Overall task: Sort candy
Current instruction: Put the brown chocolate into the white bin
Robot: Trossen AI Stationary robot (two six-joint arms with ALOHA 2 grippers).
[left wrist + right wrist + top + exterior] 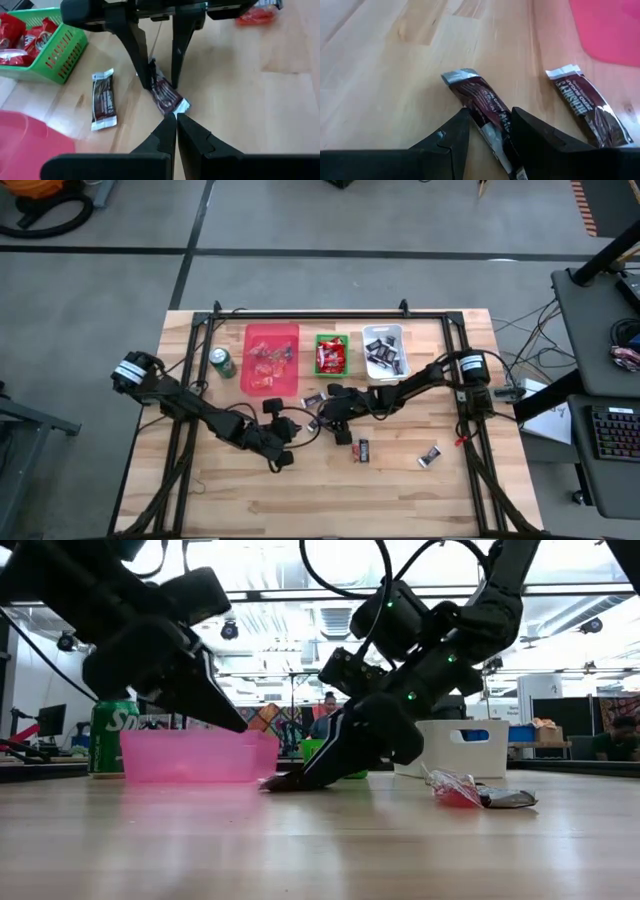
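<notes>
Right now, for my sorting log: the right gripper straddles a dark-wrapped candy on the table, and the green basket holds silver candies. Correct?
Not quite. The green basket holds red-wrapped candies, as the left wrist view shows. The right gripper does straddle a dark-wrapped candy on the table.

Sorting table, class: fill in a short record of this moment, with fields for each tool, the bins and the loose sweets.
right tool: down at the table, fingers astride a dark-wrapped candy
left tool: shut, empty, beside it
pink bin: clear and red sweets
green bin: red sweets
white bin: dark sweets
loose on table: second dark candy, more in front
</notes>
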